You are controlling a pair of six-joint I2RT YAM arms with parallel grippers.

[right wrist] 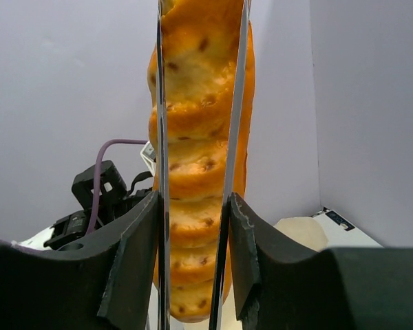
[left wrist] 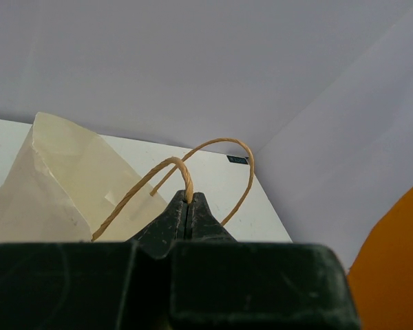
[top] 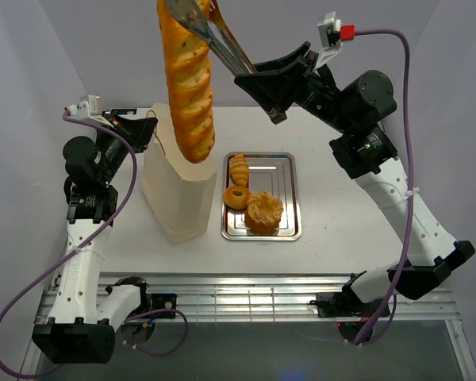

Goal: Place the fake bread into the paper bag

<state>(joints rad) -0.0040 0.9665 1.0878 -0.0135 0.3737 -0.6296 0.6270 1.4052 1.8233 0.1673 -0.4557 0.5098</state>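
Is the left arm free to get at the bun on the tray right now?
Probably not. The left gripper is shut on a handle of the bag, and the bag stands between it and the tray holding the bun. It would have to let go first.

A silver rectangular tray (top: 276,168) sits near the middle of the white bench (top: 341,230), its long sides running from the near edge toward the far edge. Metal tongs (top: 222,44) are raised high above the far edge, their two thin blades (right wrist: 233,137) apart. A ribbed aluminium rail (top: 246,298) lines the near edge.
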